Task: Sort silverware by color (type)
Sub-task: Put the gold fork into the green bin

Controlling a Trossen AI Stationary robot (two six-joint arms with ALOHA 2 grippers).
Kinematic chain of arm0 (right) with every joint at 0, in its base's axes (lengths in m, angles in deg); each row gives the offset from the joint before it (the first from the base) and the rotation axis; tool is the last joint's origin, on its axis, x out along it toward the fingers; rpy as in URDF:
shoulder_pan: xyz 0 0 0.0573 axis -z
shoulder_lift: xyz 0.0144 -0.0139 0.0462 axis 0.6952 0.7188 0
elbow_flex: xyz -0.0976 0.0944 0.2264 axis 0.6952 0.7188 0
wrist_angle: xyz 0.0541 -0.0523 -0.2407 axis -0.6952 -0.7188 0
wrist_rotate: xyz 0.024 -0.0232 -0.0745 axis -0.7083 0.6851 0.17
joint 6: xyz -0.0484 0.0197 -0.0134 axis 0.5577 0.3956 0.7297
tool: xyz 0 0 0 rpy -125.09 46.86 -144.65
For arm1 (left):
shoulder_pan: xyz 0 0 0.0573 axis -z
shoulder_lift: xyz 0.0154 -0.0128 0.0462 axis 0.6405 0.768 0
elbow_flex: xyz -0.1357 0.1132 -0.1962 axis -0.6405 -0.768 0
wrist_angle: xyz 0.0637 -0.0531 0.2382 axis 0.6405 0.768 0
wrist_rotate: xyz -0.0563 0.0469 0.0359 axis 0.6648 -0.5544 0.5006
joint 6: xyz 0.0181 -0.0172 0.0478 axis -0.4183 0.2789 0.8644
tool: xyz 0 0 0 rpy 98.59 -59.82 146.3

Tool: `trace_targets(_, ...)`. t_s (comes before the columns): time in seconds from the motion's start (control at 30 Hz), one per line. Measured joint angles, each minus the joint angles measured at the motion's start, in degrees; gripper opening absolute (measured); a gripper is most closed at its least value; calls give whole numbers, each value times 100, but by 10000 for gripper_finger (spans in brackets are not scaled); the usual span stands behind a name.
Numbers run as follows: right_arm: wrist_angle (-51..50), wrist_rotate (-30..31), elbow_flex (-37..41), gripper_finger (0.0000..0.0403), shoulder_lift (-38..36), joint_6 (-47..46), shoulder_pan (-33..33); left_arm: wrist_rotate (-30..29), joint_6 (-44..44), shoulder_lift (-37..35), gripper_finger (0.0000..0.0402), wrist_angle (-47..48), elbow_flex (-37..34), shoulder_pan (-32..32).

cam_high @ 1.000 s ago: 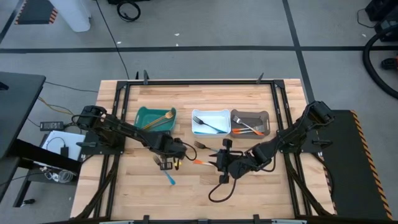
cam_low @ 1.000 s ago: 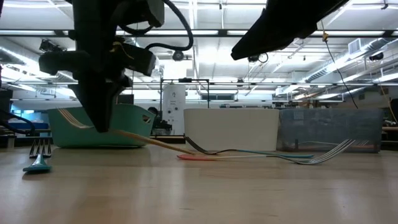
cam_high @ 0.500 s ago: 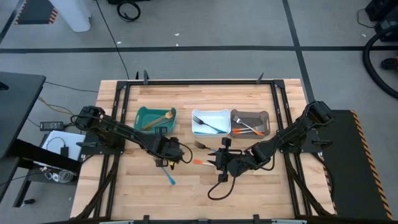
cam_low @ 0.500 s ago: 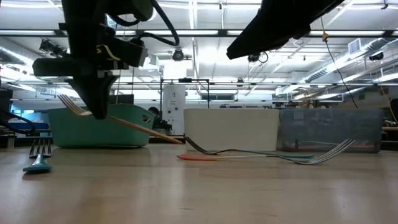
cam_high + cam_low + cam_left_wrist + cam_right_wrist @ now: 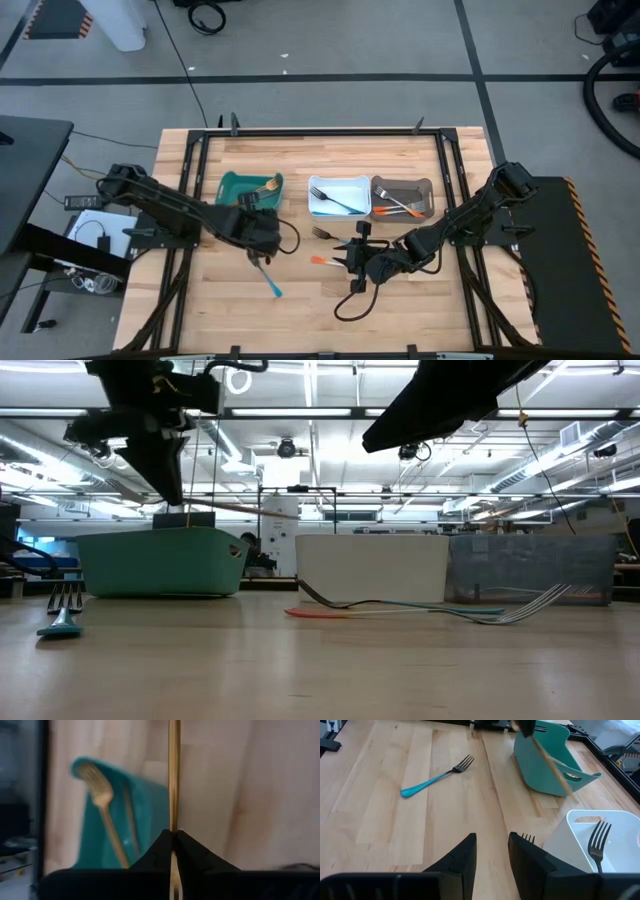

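My left gripper (image 5: 262, 238) is shut on a tan wooden fork (image 5: 250, 509) and holds it in the air just near of the teal bin (image 5: 250, 188). The bin contains other tan forks (image 5: 102, 800). A blue fork (image 5: 268, 278) lies on the table near of the left gripper. An orange fork (image 5: 322, 260) and a dark-headed fork (image 5: 320, 233) lie mid-table. My right gripper (image 5: 492, 855) hovers open beside them, with nothing between its fingers. My left gripper pinches the tan fork between its two fingertips, near the head end. The handle (image 5: 173, 817) runs out long past them. The fingers slant down from above. The fork is lifted clear, about level and above the teal bin's rim in the low view.
The white bin (image 5: 338, 196) holds a blue-handled fork, and the grey bin (image 5: 402, 198) holds orange-handled ones. Both stand to the right of the teal bin along the far side. Black rails (image 5: 200, 150) frame the wooden table top. Bare wood lies along the near edge.
My left gripper has risen and drawn back toward the table's left and far side, toward the teal bin, tipping as it went. The tan fork's handle end rested on the table a second ago. The whole fork is now lifted clear and has swung up to about level.
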Motion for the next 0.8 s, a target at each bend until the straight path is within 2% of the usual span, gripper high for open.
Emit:
trace_targets(0.3, 9, 0, 1, 119, 0, 0, 0, -923, -341, -587, 21, -9, -633, 7)
trace_targets(0.53, 81, 0, 2, 119, 0, 0, 0, -1057, -727, -979, 21, -51, -1034, -137)
trace_targets(0.8, 100, 0, 2, 119, 0, 20, 0, -1274, -710, -1282, 21, -379, -1625, -429)
